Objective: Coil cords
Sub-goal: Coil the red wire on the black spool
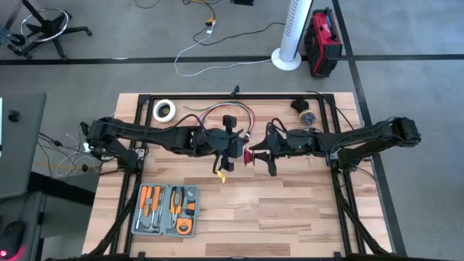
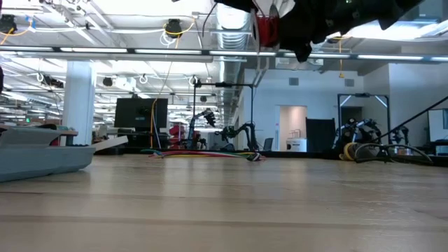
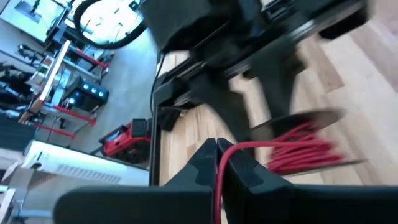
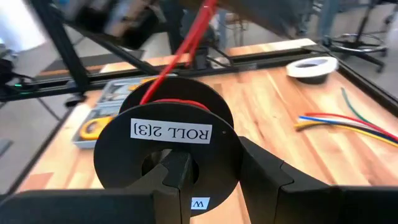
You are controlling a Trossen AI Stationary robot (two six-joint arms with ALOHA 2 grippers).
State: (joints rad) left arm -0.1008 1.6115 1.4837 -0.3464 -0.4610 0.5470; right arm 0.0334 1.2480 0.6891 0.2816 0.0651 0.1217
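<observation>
The cord is a thin red wire (image 3: 219, 180), partly wound on a black spool (image 4: 171, 134) labelled "ROLL 2(3)". The spool (image 1: 254, 156) hangs over the middle of the table, clear of it in the low view (image 2: 266, 28). My right gripper (image 4: 217, 167) is shut on the spool. My left gripper (image 3: 217, 148) is just left of the spool (image 3: 298, 149), shut on the wire's free run. That run leads from the windings (image 4: 177, 102) up to the left gripper. My left gripper pinches the red wire (image 3: 219, 155) between its two fingertips, a short way from the spool. The wire runs along between the fingers and on to the windings. My right gripper holds the spool by its labelled flange (image 4: 186, 155). One finger (image 4: 177, 180) lies over the hub and the other finger (image 4: 267, 177) passes beside the rim. The spool is lifted clear of the table.
An open grey case of orange-handled tools (image 1: 165, 210) lies at the near left. A white tape roll (image 1: 164, 110) and loose coloured wires (image 1: 217, 112) lie at the far side, and a dark part (image 1: 303, 109) at the far right. A black frame (image 1: 239, 96) borders the table.
</observation>
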